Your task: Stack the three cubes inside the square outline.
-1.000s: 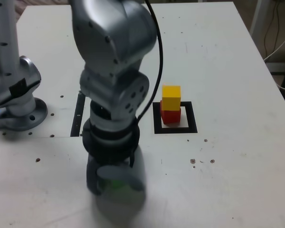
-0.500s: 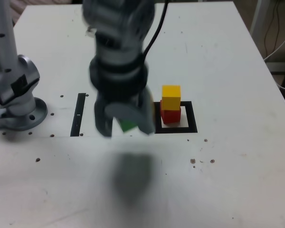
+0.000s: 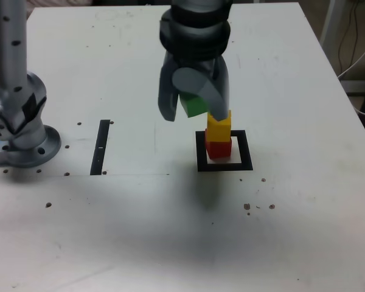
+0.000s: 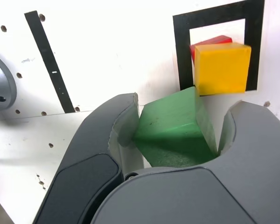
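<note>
Now the table had the green cube up off it: a second earlier it was low, over the near part; since then the gripper had brought it up and to the exterior view's right. My jaws were closed around that largest cube, which sat skewed between them. It hung above and just left of the stack, more to the far side. Farther down, the square outline framed the red cube, with the yellow cube on top, both unmoved. I judged only the last placement remained, needing a shift right and some straightening first.
</note>
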